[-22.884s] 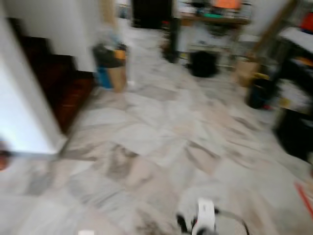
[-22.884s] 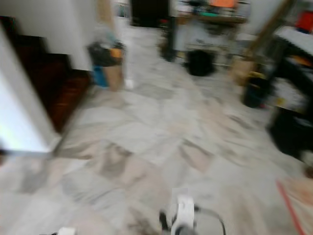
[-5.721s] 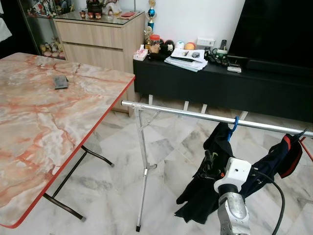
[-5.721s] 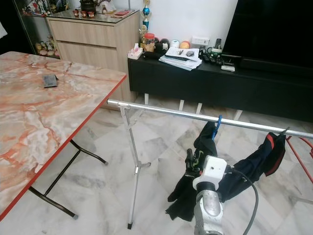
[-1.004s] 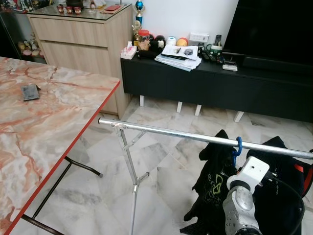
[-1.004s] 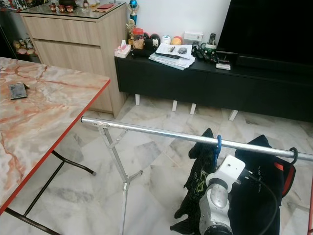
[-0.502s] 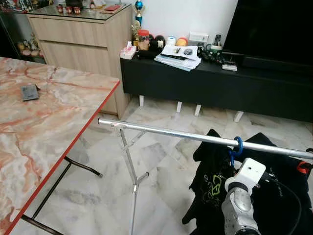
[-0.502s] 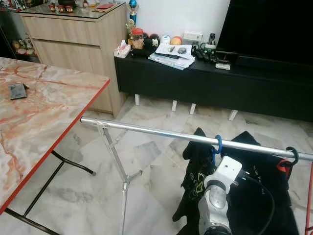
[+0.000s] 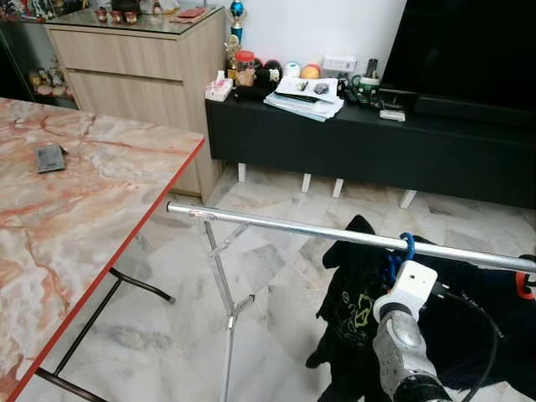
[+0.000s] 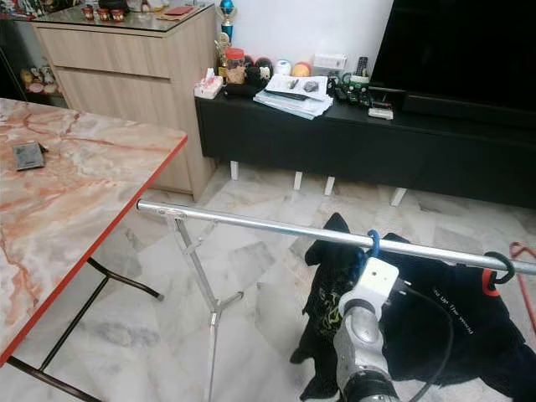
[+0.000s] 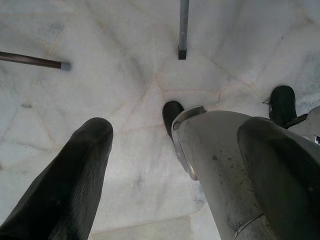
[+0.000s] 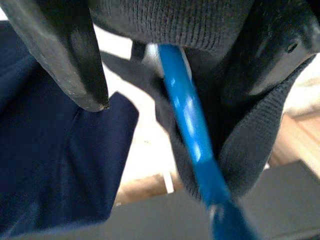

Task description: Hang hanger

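A silver clothes rail (image 9: 293,228) runs across in front of me. A blue hanger's hook (image 9: 407,245) sits over it, carrying a black garment with green print (image 9: 356,301). My right arm's white wrist block (image 9: 410,280) is raised just under that hook. In the right wrist view my right gripper (image 12: 185,75) is open: the blue hanger (image 12: 192,125) and the knit collar (image 12: 170,20) lie between its fingers, with a gap beside one finger (image 12: 60,45). My left gripper (image 11: 175,190) hangs open over the floor.
A second hook (image 10: 496,266) further right on the rail holds a dark garment (image 10: 452,322) with red trim. A marble-patterned folding table (image 9: 84,218) with a red edge stands at left. The rack's leg (image 9: 226,318) is between them. Behind are a black TV cabinet (image 9: 377,142) and a wooden sideboard (image 9: 142,71).
Over the last second my right arm rose closer to the rail and the black garment shifted left and spread. Before that I turned from another part of the room to the rack.
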Robot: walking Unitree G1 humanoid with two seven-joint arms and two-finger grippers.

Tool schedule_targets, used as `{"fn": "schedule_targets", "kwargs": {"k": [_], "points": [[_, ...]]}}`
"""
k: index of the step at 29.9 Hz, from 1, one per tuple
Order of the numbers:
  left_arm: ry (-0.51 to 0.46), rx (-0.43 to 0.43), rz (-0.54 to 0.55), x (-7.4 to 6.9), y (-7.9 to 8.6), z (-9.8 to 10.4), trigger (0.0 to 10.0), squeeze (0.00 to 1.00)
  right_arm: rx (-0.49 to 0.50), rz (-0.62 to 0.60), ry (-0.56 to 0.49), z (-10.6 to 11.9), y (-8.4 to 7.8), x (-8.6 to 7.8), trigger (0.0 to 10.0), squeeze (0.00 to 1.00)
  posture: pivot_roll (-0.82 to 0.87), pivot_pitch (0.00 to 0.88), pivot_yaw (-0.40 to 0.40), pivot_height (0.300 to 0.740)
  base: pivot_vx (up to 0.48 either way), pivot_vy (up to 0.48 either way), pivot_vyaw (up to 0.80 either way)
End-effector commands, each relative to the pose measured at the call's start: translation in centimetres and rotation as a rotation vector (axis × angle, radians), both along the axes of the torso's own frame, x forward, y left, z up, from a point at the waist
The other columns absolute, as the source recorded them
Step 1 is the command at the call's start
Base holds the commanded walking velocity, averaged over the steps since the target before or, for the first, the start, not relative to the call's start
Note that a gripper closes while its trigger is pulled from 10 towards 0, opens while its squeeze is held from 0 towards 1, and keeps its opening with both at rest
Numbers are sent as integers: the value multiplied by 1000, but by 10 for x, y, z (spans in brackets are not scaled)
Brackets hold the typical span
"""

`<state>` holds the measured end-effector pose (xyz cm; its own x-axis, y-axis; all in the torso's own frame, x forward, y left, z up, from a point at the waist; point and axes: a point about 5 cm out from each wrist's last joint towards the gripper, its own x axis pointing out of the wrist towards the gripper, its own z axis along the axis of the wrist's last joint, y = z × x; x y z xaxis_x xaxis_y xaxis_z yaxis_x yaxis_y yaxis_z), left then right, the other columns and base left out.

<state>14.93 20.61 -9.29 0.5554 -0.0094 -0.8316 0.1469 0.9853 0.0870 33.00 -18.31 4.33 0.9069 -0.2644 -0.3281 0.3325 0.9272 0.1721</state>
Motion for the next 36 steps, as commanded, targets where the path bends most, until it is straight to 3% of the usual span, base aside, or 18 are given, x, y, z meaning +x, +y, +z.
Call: {"fn": "schedule_targets", "kwargs": {"k": [1,36], "points": [[67,-2,-20,-14,-2,-6,10000,0,14,25,43,-4,6,0,0,0,90,54,-25,740,0,0,0],[79,8,-51,-15,0,-6,10000,0,53,51,79,-7,12,1,0,0,101,58,-17,740,0,0,0]]}}
